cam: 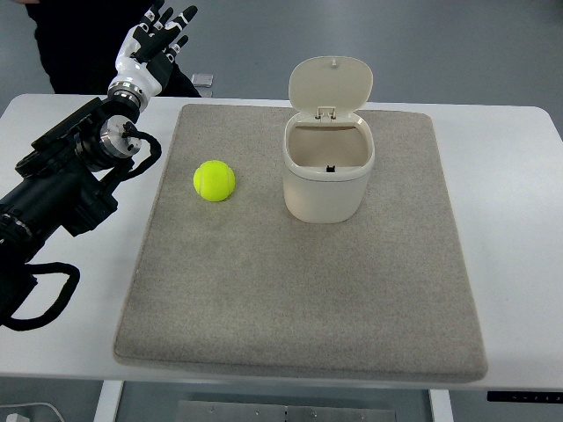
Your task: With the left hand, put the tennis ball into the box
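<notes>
Raised beyond the table's far-left corner, the left hand point(157, 40) is hovering with its fingers point(180, 19) spread apart and gripping nothing. Its black forearm point(66, 176) is reaching in from the left edge, crossing the white table point(510, 193) diagonally, with a loop of black cable point(40, 294) lying beside it near the table's left edge.

1 tennis ball point(214, 180), bright yellow-green, is sitting on the grey mat point(299, 299) in the mat's far-left part, well apart from the hand and untouched. The mat is covering most of the table, its edges running roughly parallel to the table's edges.

1 cream box point(328, 171) is standing upright on the mat near the middle of its far edge, to the right of the ball, with a clear gap of mat between the 2. Its hinged lid point(331, 82) is standing open, tilted back toward the far edge, and the inside is showing no contents.

A dark-clothed person point(75, 44) is standing behind the table's far-left corner, partly hidden by the hand.
</notes>
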